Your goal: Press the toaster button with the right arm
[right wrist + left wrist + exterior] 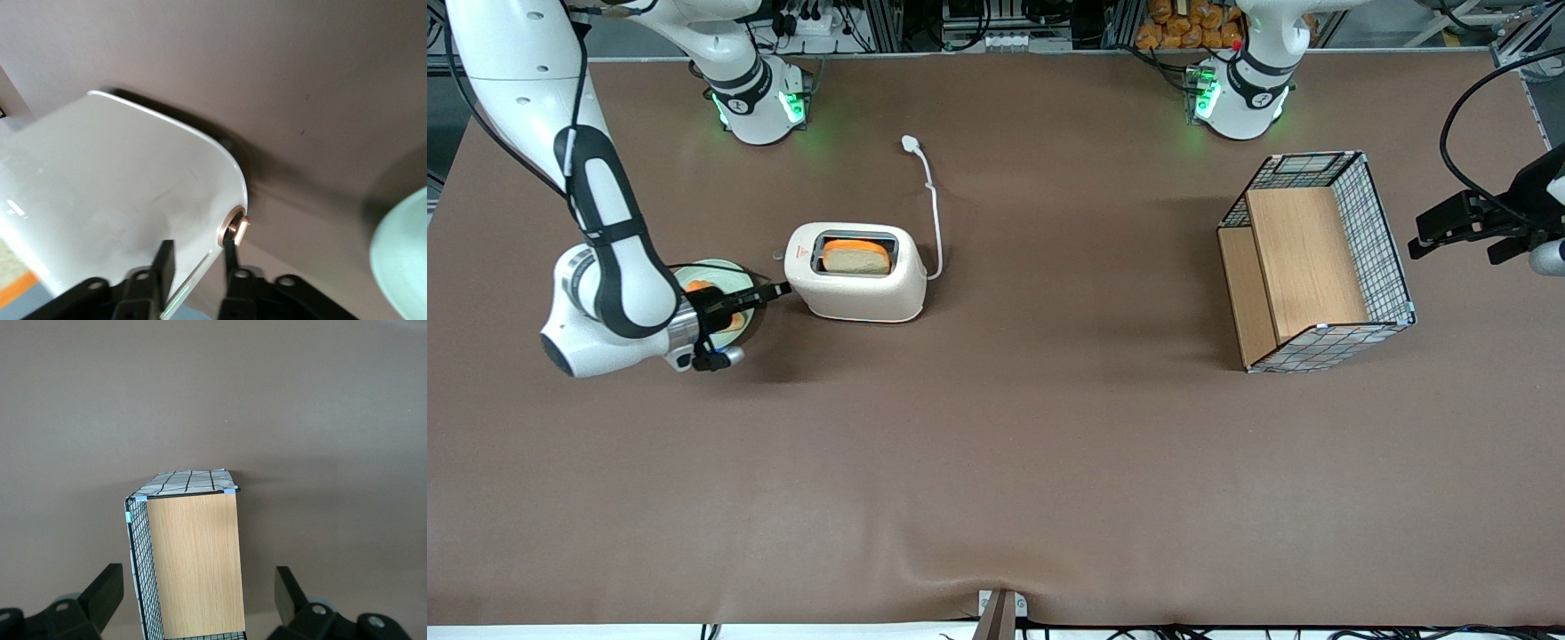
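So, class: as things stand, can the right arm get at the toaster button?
Probably yes. The gripper sits right at the toaster's narrow end, toward the working arm's end of the table, and nothing lies between it and the toaster button, which shows just beside one finger.

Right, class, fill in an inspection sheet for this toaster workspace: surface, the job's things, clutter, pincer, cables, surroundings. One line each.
Surface: brown table cover, a small wrinkle at the edge nearest the front camera.
Job's things: toaster upright, a bread slice standing in its slot; toaster button on its narrow end facing the working arm.
Clutter: plate with something orange, partly hidden by the arm; wire basket with wooden panels toward the parked arm's end.
Pincer: right arm's pincer at the toaster's narrow end, fingers slightly apart, one fingertip by the button.
Cables: white cord and plug lying loose on the table, not plugged in.
Surroundings: frames, wiring and bagged goods along the table's back edge.
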Controlling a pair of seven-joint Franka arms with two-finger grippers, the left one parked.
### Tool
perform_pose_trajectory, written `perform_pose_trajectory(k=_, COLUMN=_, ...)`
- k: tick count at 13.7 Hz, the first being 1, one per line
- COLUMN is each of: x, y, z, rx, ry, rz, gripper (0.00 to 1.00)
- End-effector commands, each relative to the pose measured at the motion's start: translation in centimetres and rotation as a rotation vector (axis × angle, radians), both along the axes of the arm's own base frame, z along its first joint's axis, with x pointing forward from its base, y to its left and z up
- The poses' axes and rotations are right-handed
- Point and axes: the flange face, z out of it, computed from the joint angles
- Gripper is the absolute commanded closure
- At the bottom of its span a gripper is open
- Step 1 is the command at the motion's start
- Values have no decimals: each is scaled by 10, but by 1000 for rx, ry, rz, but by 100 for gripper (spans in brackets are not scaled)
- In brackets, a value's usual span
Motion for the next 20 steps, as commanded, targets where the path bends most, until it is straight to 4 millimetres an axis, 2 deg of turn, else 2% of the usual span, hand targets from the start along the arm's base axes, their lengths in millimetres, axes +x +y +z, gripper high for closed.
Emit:
perform_pose_trajectory(k=1, x=31, y=-9, z=30, rx=-30, ry=-51, rz=41, gripper=0)
perform_pose_trajectory(k=5, x=67, y=-21, z=84, rx=-103, ry=-178, rz=94, gripper=0)
perform_pose_trajectory(k=8, x=80, y=-25, z=140, rx=-202, ry=-294, rz=158, gripper=0)
perform_pose_trajectory(k=11, x=85, y=-29, z=210, rx=-360, ry=-404, rz=221, gripper=0)
perform_pose_trajectory(k=13, x=80, y=-35, z=245, rx=-396, ry=-455, rz=216, gripper=0)
perform_pose_trajectory(k=14, x=77, y=-40, z=255, rx=-406, ry=-456, rz=196, gripper=0)
perform_pose_trajectory(k=16, x=63, y=-49, z=293, rx=-442, ry=-488, rz=153, gripper=0)
perform_pose_trajectory(k=20, x=33, y=-55, z=348, rx=-490, ry=-480, rz=43, gripper=0)
